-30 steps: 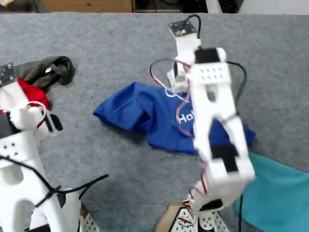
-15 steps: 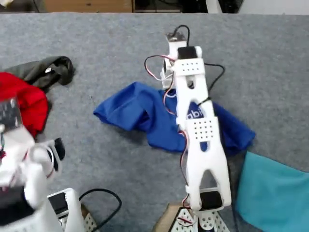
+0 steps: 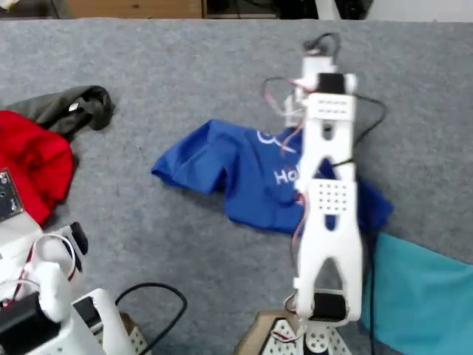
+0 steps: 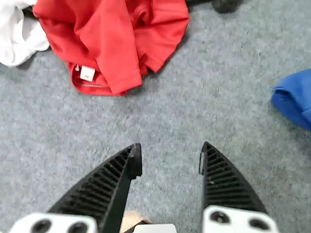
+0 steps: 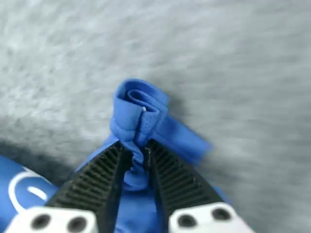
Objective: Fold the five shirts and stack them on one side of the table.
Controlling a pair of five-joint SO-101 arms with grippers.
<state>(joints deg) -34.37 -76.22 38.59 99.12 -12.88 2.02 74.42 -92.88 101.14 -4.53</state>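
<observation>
Starting far left: red shirt (image 3: 33, 159) is bunched at the bench (image 3: 162, 66) edge and cut by the frame. The left wrist view shows its small white tag (image 4: 87, 74). Dark shirt (image 3: 74, 107) lies crumpled just behind the red one, touching it. White cloth (image 4: 17, 29) sits beside the red shirt and is mostly cut off, so its shape is unclear. Left arm (image 3: 44, 303) is low at the near-left corner. Left hand (image 4: 170, 148) has its fingers apart with nothing between them, over bare bench, aimed toward the red shirt.

Centre: blue shirt (image 3: 236, 174) is crumpled, with its long axis running left-right across the bench. Its right end sits slightly nearer and a bunched end points left. The print (image 3: 284, 176) faces up. Right arm (image 3: 329, 200) stretches over the shirt's right part, hiding some of the print and the cloth under it. Right hand (image 5: 137, 145) is clamped on a rolled fold at the blue shirt's far edge, and the fold sticks out past the fingertips. Can't tell if the fold is off the bench.

Far right: teal shirt (image 3: 421, 296) lies flat at the near-right corner, cut off by the frame, just beside the blue shirt's right end.
</observation>
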